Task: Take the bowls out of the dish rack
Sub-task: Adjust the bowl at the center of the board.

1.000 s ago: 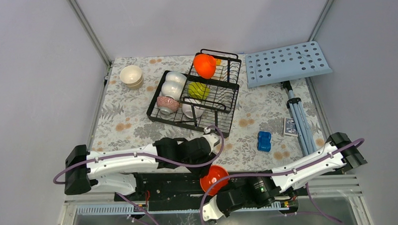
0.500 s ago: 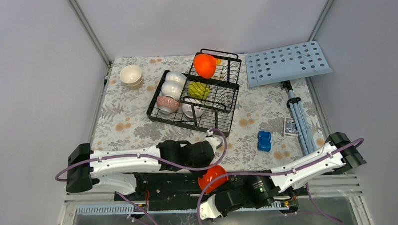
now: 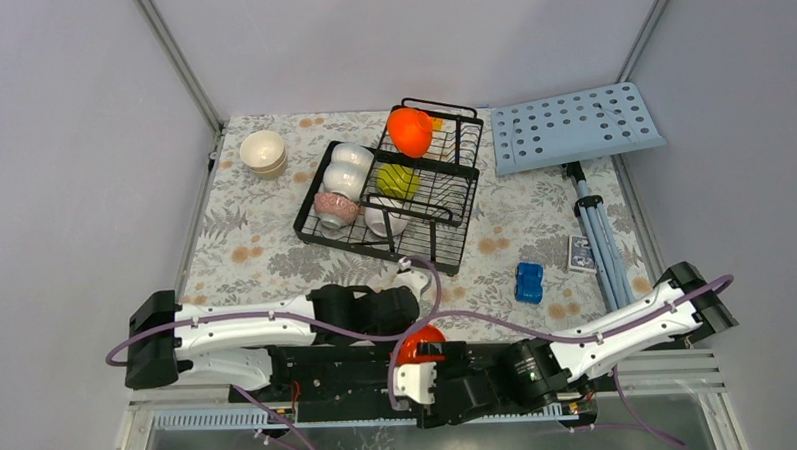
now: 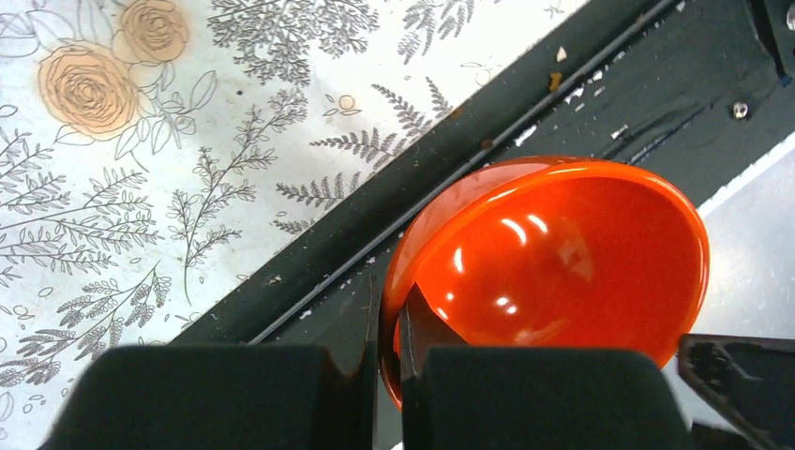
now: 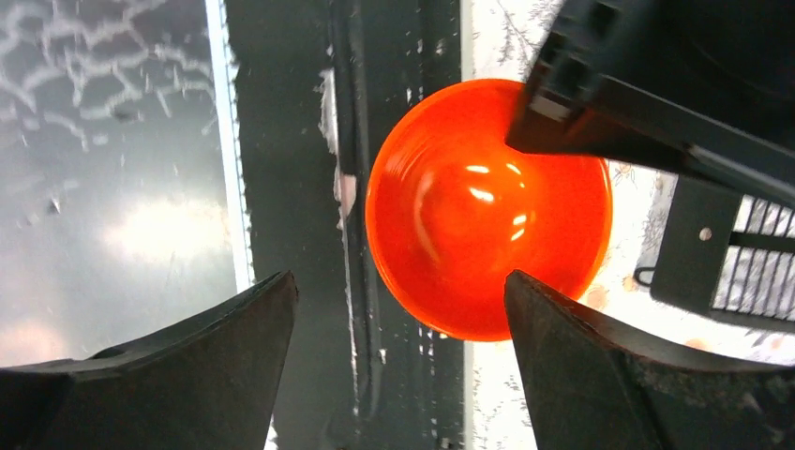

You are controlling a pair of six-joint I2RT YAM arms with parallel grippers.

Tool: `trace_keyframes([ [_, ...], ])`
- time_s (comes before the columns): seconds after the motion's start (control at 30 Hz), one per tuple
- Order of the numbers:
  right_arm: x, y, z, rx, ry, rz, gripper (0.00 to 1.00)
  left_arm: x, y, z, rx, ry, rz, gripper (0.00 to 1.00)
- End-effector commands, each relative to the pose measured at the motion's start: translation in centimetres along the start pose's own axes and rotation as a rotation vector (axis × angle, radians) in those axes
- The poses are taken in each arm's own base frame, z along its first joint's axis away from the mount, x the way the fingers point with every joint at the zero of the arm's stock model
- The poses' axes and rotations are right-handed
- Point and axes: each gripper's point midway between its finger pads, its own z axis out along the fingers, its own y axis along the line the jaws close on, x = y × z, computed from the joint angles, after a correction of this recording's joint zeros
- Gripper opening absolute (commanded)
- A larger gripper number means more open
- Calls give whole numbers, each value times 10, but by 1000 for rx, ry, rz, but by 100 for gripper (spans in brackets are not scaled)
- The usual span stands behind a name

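A glossy orange bowl [image 3: 424, 339] hangs over the black base strip at the table's near edge. My left gripper [image 4: 391, 309] is shut on its rim, one finger inside and one outside the bowl [image 4: 562, 262]. My right gripper [image 5: 398, 319] stands open just above the bowl [image 5: 469, 234], its fingers wide apart and touching nothing. The black dish rack [image 3: 455, 238] at mid-table holds another orange bowl [image 3: 409, 131], a yellow-green bowl [image 3: 397, 181], white bowls [image 3: 348, 167] and a pink-speckled bowl [image 3: 335, 207]. Stacked cream bowls [image 3: 263, 152] sit on the cloth at the far left.
A light-blue perforated board [image 3: 574, 126] rests on a tripod [image 3: 597, 233] at the far right. A blue toy car [image 3: 529, 280] and a small card box [image 3: 580, 253] lie on the floral cloth right of the rack.
My left gripper shut on the orange bowl's rim. My right gripper opened, let go of the bowl and rose a little.
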Motion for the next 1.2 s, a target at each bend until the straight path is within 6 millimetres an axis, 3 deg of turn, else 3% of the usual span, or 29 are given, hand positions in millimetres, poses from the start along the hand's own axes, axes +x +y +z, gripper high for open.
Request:
trace_keyframes([
  [0.0,-27,-20,-10,135,-160,334,88,-23,4,-4,1,-136,-120,0],
  [0.17,-43,-44,-26,238,-292,583,98,-24,24,0,-41,-175,-235,0],
  [0.3,-39,-72,-35,408,-327,744,99,-28,40,-4,-85,-251,-351,0],
  [0.47,-24,-110,-32,542,-328,1039,88,-31,56,-9,-116,-342,-497,0],
  [0.63,-13,-136,-23,547,-401,1269,65,-34,66,-14,-120,-414,-641,0],
  [0.97,16,-153,14,578,-258,1353,62,-18,76,0,-246,-347,-859,0],
  [1.17,15,-150,37,540,-202,1331,54,-12,72,7,-285,-294,-865,0],
])
